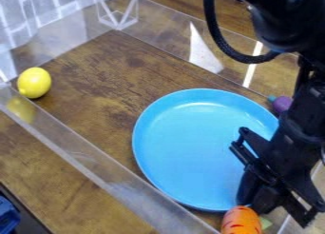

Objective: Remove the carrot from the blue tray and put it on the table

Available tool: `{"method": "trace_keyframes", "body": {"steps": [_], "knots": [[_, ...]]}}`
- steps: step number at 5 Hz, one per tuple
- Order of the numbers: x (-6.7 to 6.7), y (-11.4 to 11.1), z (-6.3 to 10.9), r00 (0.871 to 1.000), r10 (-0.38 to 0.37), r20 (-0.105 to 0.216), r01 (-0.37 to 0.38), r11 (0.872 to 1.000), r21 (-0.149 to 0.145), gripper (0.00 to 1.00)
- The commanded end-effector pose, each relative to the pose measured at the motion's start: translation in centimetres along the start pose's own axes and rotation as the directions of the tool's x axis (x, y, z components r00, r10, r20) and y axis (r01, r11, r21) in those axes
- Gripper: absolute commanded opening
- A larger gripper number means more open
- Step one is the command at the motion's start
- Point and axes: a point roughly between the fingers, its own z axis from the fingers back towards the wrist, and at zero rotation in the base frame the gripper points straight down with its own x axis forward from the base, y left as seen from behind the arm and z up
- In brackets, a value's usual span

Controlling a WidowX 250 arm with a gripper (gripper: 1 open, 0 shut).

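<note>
Camera view, the only one supplied: end effector (260, 207) sits low at the bottom right, pointing down, with its black fingers (259, 185) standing over the near rim of the blue tray (191, 147). Carrot (240, 221) lies directly beneath and slightly toward the camera from the end effector, at the frame's bottom edge, only its orange top showing. Whether the carrot rests on the tray rim or just off it cannot be determined.

State of the end effector: the finger gap is hidden by the wrist body, so open or closed cannot be read, and a clamp on the carrot is not confirmed.

Risks, as judgement:
- A glossy, rounded carrot can squirt out of a partial pinch.
- Fingers bearing on the rim can drag or tip the blue tray.
- The clear wall just beyond the carrot limits clearance on the desk (114, 76).

Lemon-like ball (34, 82) lies far left of the end effector, well clear.
</note>
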Motion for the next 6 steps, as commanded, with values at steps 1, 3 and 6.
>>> {"method": "trace_keyframes", "body": {"steps": [1, 3, 6], "knots": [[-0.2, 1.0, 0.6, 1.0, 0.007, -0.001, -0.007, 1.0, 0.003, 0.0], [-2.2, 0.0, 2.6, 0.996, 0.087, -0.008, -0.087, 0.996, 0.01, 0.0], [-2.3, -0.5, 3.4, 0.996, 0.091, -0.024, -0.09, 0.996, 0.008, 0.0]]}}
